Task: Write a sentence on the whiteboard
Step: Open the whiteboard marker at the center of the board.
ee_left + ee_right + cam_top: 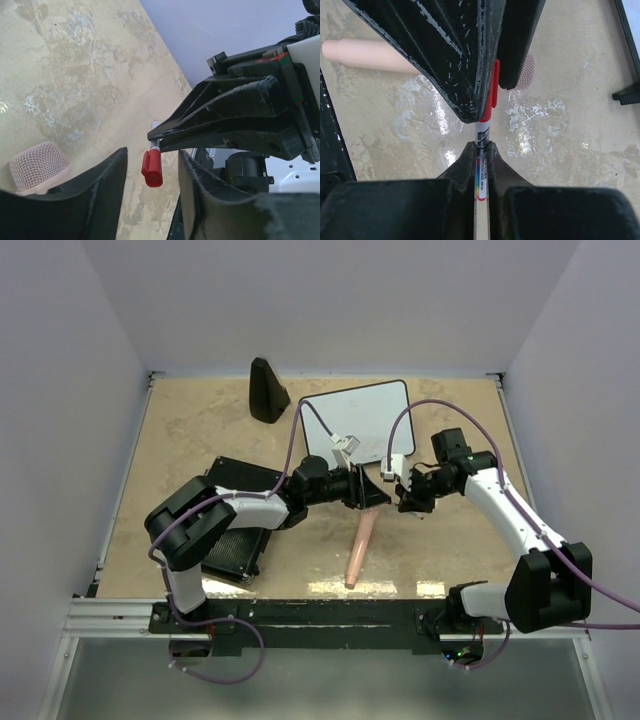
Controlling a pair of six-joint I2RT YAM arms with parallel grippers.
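The whiteboard [365,420] lies flat at the back centre of the table, its face blank. In front of it the two grippers meet tip to tip. My right gripper [480,145] is shut on the white barrel of a marker [481,170]. The marker's red cap [152,167] points at my left gripper [152,152]. Its fingers stand on either side of the cap, with a gap on each side. In the top view the marker is hidden between the left gripper [378,492] and the right gripper [404,495].
A pink rod with a mesh end [360,545] lies on the table just under the grippers. A black ribbed case [235,540] sits under the left arm. A black wedge-shaped object [267,390] stands at the back left. The board's black stand leg [627,95] shows at the right.
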